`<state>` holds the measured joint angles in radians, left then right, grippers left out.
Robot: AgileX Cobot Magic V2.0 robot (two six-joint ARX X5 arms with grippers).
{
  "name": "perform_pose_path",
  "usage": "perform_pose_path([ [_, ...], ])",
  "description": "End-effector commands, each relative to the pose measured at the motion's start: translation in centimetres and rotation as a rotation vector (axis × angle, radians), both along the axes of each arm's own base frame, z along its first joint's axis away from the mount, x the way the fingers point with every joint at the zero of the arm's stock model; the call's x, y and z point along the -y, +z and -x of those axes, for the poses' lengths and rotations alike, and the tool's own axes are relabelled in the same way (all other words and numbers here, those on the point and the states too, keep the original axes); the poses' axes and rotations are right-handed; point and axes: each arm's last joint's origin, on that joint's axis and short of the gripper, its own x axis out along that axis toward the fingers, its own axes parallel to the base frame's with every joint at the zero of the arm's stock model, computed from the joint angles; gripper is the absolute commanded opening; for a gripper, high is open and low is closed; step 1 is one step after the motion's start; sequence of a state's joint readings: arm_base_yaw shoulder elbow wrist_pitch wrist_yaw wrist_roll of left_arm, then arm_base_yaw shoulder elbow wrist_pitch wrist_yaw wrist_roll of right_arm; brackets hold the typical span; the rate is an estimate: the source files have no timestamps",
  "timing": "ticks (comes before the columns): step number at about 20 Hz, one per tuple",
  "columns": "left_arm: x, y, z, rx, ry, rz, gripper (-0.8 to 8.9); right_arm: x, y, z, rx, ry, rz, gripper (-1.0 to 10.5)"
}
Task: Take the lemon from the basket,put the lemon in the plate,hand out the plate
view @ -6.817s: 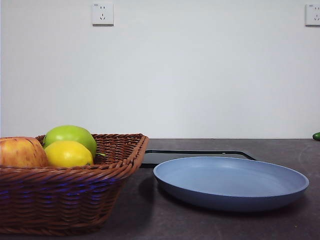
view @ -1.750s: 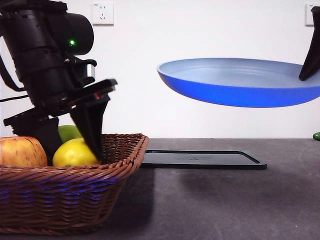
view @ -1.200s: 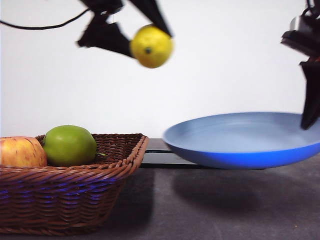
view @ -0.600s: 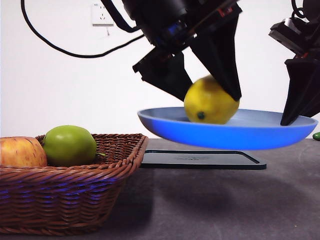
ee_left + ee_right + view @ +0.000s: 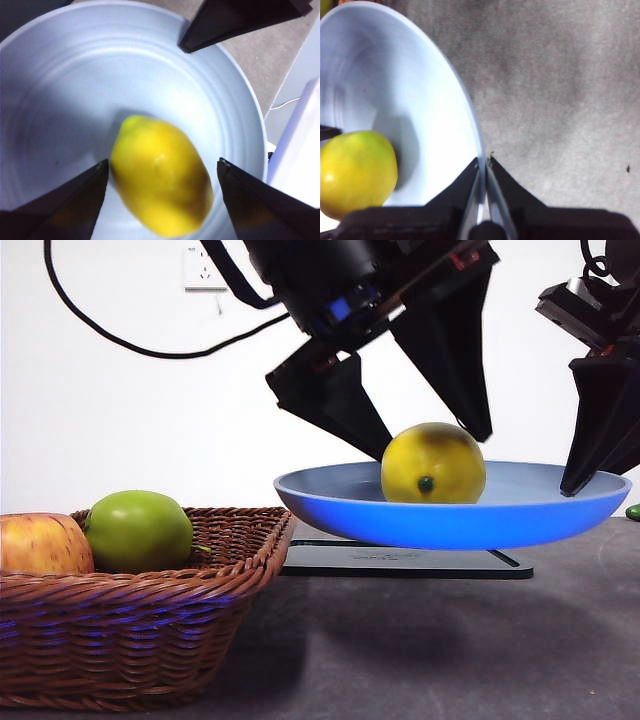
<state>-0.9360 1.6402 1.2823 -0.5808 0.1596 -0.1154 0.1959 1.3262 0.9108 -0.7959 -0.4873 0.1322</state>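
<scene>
The blue-grey plate (image 5: 400, 515) hangs in the air above the table. My right gripper (image 5: 572, 485) is shut on its rim, and the right wrist view shows its jaws (image 5: 484, 162) pinching that rim. The yellow lemon (image 5: 433, 465) lies in the plate. My left gripper (image 5: 437, 445) is open just above it, one jaw on each side. In the left wrist view the lemon (image 5: 160, 182) sits between the spread jaws of that gripper (image 5: 161, 162) on the plate (image 5: 60, 75). The lemon (image 5: 355, 170) also shows in the right wrist view. The wicker basket (image 5: 130, 630) stands at the left.
A green apple (image 5: 138, 530) and a red-yellow apple (image 5: 40, 545) lie in the basket. A flat black tray (image 5: 400, 562) lies on the dark table under the lifted plate. The right gripper's jaw (image 5: 235, 20) shows in the left wrist view.
My left gripper lifted the lemon from the basket and carried it right into the raised plate. In the last half second its jaws opened and the lemon came to rest in the plate.
</scene>
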Motion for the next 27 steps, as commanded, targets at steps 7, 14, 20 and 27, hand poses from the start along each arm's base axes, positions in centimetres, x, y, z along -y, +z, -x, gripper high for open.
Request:
perform_pose_path([
  [7, -6.1, 11.3, 4.5, 0.096, -0.013, 0.12, 3.76, 0.7, 2.4, -3.0, 0.055, -0.068, -0.027, 0.1],
  [14, -11.1, 14.6, 8.2, 0.133, -0.01, 0.174, 3.76, 0.7, 2.6, -12.0, 0.042, -0.134, -0.032, 0.1],
  [20, -11.4, 14.6, 8.4, 0.134, -0.007, 0.166, 3.76, 0.2, -0.5, -18.7, -0.012, -0.192, -0.044, 0.1],
  [27, -11.1, 15.0, 8.1, 0.165, -0.006, 0.207, 3.76, 1.1, -4.1, -21.0, -0.065, -0.26, -0.052, 0.1],
])
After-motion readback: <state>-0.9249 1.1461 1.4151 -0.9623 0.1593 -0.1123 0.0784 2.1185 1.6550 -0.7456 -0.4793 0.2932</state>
